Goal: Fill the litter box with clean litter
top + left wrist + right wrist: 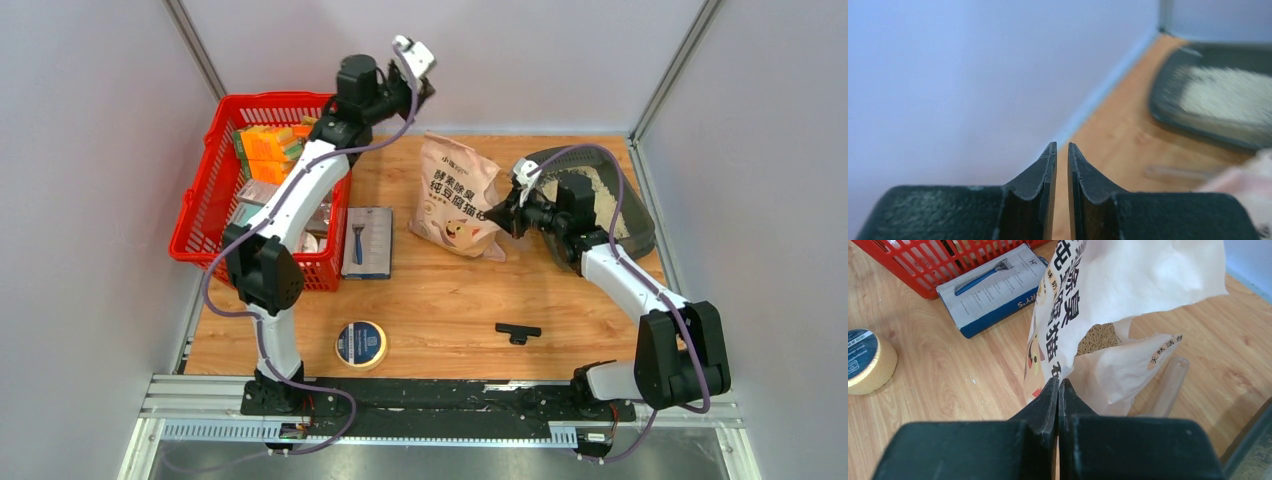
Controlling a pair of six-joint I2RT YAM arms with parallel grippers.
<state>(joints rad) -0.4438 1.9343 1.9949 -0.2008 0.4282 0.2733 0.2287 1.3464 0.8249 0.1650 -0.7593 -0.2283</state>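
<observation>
Granules of pale clean litter (600,190) are lying in the dark grey plastic litter box (645,225), back right — we are judging filling unfinished. Our right gripper (1058,385), jaws together, is touching the pink printed bag (1128,285); left gripper (1062,146), slightly apart, is hovering empty.

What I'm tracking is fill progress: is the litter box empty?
No, the litter box holds a bed of pale clean litter in the left wrist view.

Red basket (197,212), razor box (367,242), tape roll (361,344).
</observation>
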